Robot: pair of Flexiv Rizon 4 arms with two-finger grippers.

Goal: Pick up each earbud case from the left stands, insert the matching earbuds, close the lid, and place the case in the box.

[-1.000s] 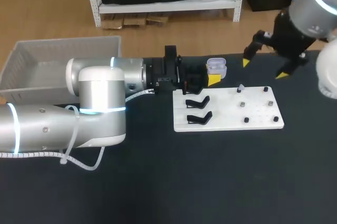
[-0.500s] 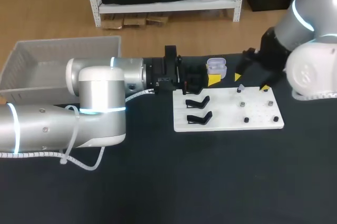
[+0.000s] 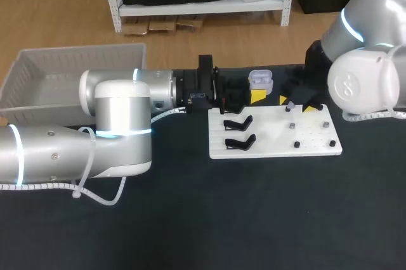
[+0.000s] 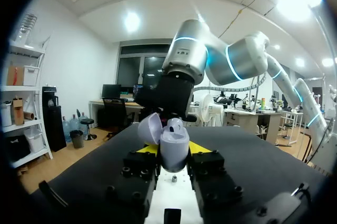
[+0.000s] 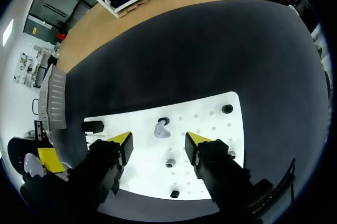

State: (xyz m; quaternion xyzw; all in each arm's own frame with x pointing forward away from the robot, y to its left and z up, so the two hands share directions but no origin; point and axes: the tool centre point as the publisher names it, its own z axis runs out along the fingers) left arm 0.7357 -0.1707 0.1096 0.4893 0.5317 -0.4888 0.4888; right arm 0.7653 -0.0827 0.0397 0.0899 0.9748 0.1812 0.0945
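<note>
My left gripper [image 3: 255, 96] reaches in from the left and is shut on a lavender earbud case [image 3: 261, 80] with its lid open. In the left wrist view the case [image 4: 174, 149] stands upright between the yellow fingertips [image 4: 149, 149]. A pale earbud [image 3: 289, 106] sits on the white board [image 3: 314, 146]. My right gripper [image 3: 295, 104] hangs just above it. Seen from the right wrist, the earbud [image 5: 161, 129] lies between and ahead of that gripper's [image 5: 159, 139] parted fingers, untouched by either one.
Two black stands [image 3: 238, 123] sit empty on the board's left part, and several small dark pegs [image 3: 296, 145] dot its right part. A grey box [image 3: 38, 80] stands at the table's far left. The left arm spans the table's left half.
My right gripper has come down and to the left, from off the board to over the earbud, and its fingers have narrowed. The left arm and the case have kept still.
</note>
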